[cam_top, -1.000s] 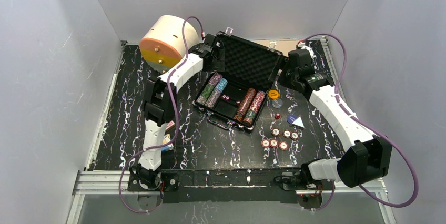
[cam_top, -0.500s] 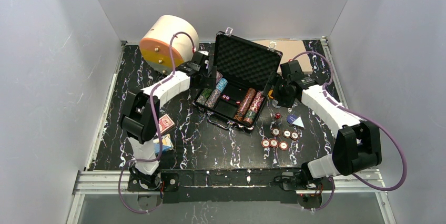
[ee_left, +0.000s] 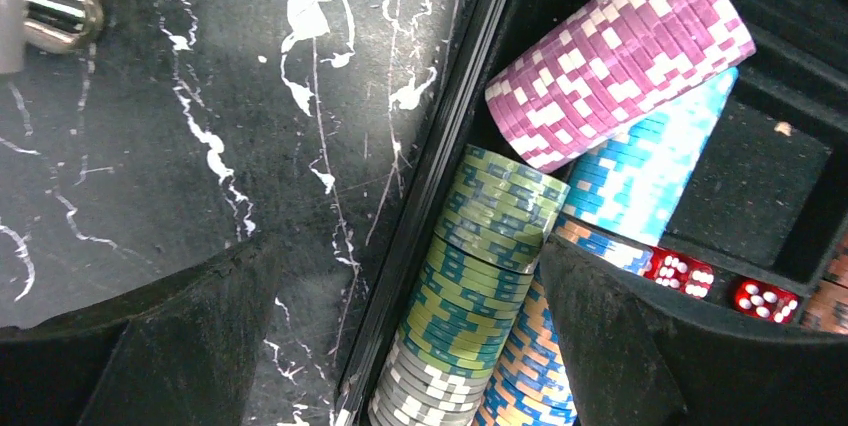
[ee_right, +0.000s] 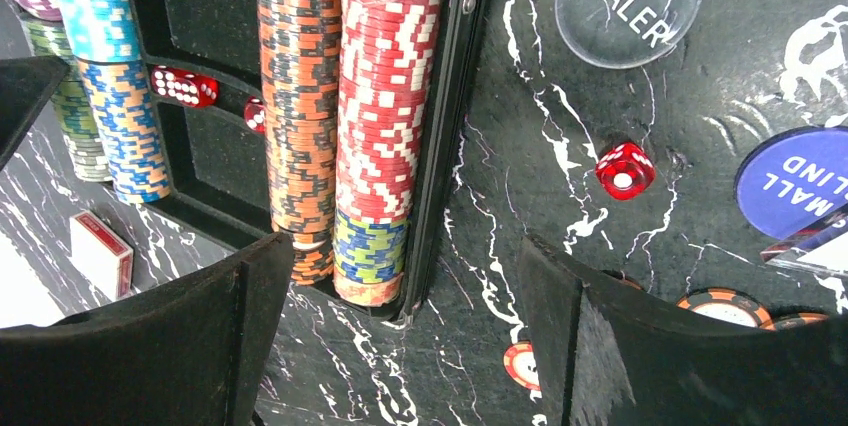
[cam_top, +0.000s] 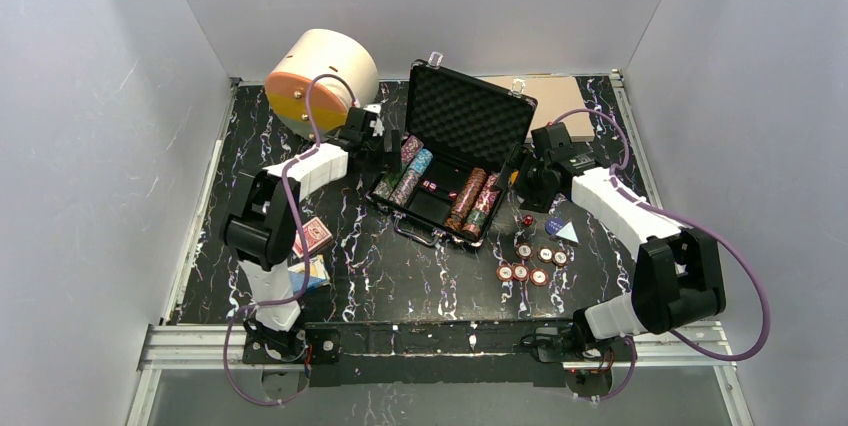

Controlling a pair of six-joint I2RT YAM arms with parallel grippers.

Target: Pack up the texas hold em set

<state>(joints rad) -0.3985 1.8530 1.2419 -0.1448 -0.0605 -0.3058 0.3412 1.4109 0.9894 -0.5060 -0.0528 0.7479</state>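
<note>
When reading the top view, locate the briefcase (cam_top: pixel 470 118), lid up, chip rows seated in its tray. Find the left gripper (cam_top: pixel 392 151) at the briefcase's left wall and the right gripper (cam_top: pixel 525 186) at its right wall, both spread wide, holding nothing. Note loose chips (cam_top: pixel 525 268), a red die (cam_top: pixel 527 220) and a blue button (cam_top: pixel 556 226) to the right of and in front of the briefcase; note the red deck (cam_top: pixel 314 236) well to its left.

From the left wrist, see fingers (ee_left: pixel 150 346) straddling the briefcase's left rim, green chip stack (ee_left: pixel 485 266) between them, purple stack (ee_left: pixel 620 56) further inside. Do not close here: likely to pinch rim and chips together and tip the row out.

From the right wrist, see fingers straddling the briefcase's right rim beside the red chip stack (ee_right: pixel 385 116), dealer button (ee_right: pixel 628 1) and die just outside. Do not shut the lid yet: bound to leave those pieces unpacked. Keep sweeps high: prone to scatter them otherwise.
</note>
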